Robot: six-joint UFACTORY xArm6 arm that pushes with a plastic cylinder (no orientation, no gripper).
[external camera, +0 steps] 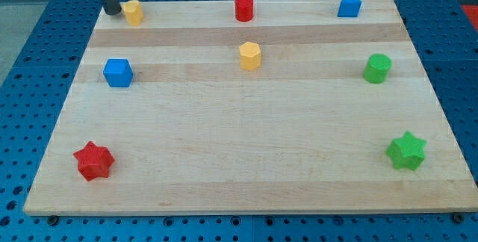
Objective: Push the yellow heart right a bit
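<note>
I have my tip (112, 11) set just beside the yellow heart (133, 11) on its left at the board's (239, 160) top-left corner (bare rod, no jaws to open or close), so the approach looks finished and next comes a short, gentle rightward nudge.

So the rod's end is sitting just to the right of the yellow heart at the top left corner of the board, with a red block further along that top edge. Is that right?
Not quite. In the camera view, my tip sits just to the left of the yellow heart, not to its right. The rest holds: the heart is at the top left corner of the board, and the red block stands further along that top edge.
</note>
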